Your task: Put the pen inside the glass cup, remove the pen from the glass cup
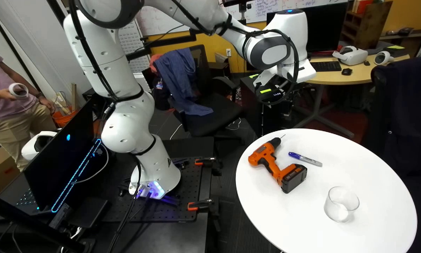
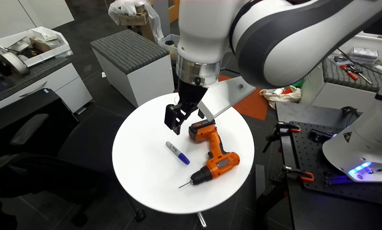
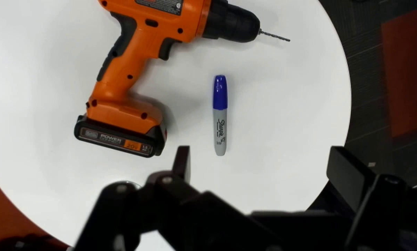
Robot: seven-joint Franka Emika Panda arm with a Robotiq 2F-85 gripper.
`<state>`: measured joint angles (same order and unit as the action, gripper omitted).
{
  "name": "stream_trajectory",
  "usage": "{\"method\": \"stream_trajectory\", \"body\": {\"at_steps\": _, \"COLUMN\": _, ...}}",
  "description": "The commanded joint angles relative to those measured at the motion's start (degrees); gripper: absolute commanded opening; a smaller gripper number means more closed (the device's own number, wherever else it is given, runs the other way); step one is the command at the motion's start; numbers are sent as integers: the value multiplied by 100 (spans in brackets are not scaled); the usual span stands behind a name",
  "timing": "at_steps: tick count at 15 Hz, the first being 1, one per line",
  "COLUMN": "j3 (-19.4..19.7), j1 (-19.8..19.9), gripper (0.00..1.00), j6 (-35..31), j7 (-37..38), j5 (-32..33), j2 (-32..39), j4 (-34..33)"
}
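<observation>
The pen (image 1: 305,159), a marker with a blue cap and grey barrel, lies flat on the white round table in all views. In the wrist view the pen (image 3: 220,115) points away from my gripper (image 3: 259,151), which stands open above the table, nothing between its fingers. The clear glass cup (image 1: 340,205) stands upright, with nothing visible inside, apart from the pen. In the wrist view my gripper's left linkage hides most of the cup, leaving a sliver of rim. In an exterior view the gripper (image 2: 187,118) hangs over the table, beyond the pen's grey end.
An orange-and-black power drill (image 1: 273,163) lies beside the pen, its thin bit reaching past the chuck. The white table (image 2: 146,179) is round, with a dark chair close to its edge. Clamps (image 1: 203,205) hold the robot's base plate to a separate black table.
</observation>
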<state>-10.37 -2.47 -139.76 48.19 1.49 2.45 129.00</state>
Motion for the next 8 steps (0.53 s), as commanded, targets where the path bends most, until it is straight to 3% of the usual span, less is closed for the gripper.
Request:
{"method": "stream_trajectory", "body": {"at_steps": 1, "j3": 180, "j1": -190, "gripper": 100, "j6": 31, "j7": -37, "j5": -25, "j2": 13, "j4": -28}}
{"method": "stream_trajectory", "body": {"at_steps": 8, "j3": 352, "j1": -161, "gripper": 100, "j6": -74, "j7": -139, "j5": -72, "j2": 140, "j4": -81}}
